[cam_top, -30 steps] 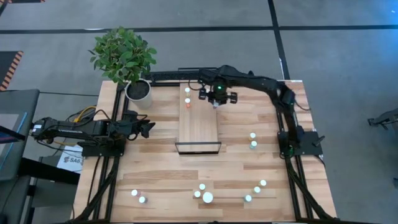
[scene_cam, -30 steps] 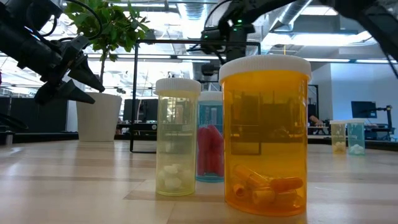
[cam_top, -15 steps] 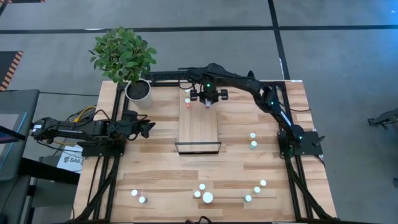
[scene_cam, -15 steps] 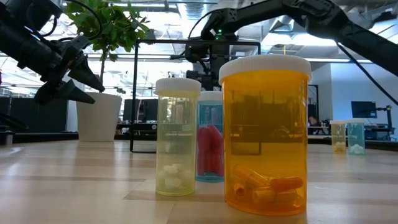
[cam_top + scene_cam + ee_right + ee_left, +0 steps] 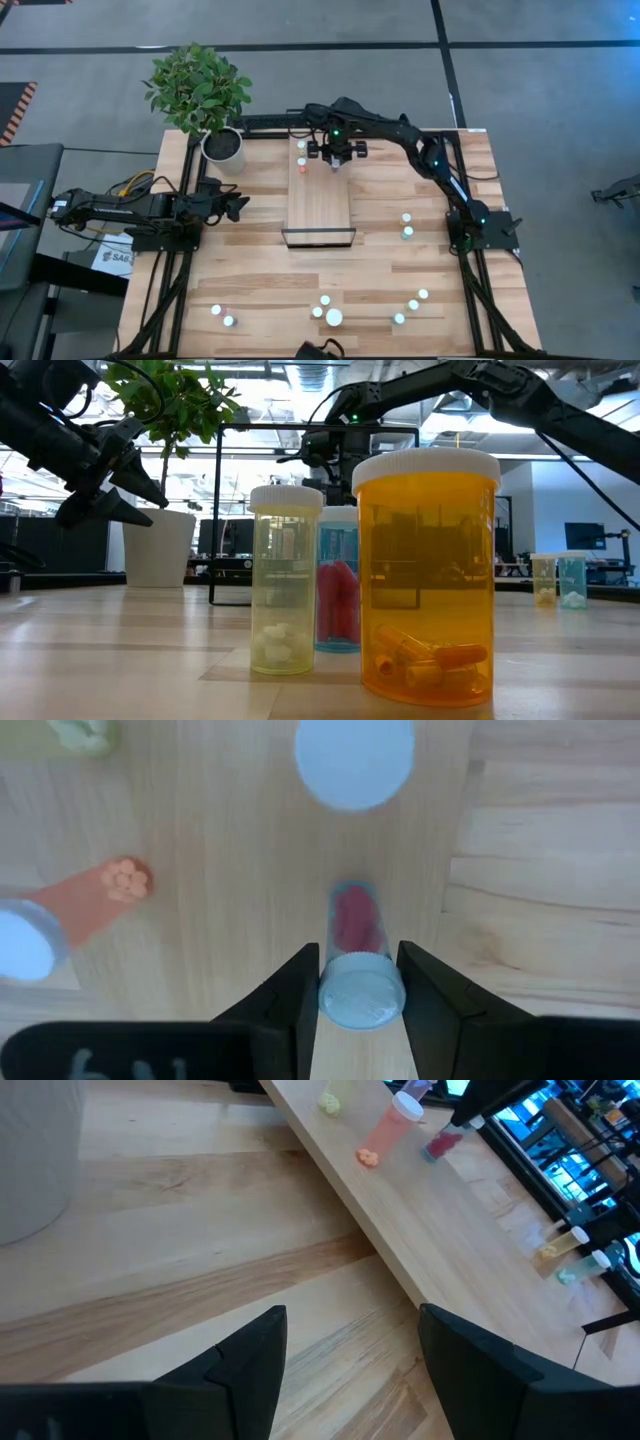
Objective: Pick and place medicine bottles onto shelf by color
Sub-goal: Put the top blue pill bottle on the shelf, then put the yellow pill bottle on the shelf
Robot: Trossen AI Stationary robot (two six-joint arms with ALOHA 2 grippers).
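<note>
Currently the right gripper (image 5: 335, 163) is positioned over the far end of the shelf (image 5: 320, 205), near the shelf's right edge. Its fingers (image 5: 296, 988) are closed against the sides of a white-capped bottle with red contents (image 5: 359, 952), which stands upright on the shelf board.

On the same end of the shelf, an orange-tinted bottle (image 5: 70, 915) and a yellow-green bottle (image 5: 78, 732) stand toward the left edge, apart from the held bottle. A further white cap (image 5: 355, 758) shows just beyond the held bottle.

The left gripper (image 5: 235, 205) hangs over the table (image 5: 250, 290) to the left of the shelf, jaws parted and holding nothing.

The remaining bottles stand on the table: a pair (image 5: 407, 225) to the right of the shelf, and a scattered row along the near edge that includes the large orange bottle (image 5: 427, 575). A potted plant (image 5: 205, 100) occupies the far left corner.
</note>
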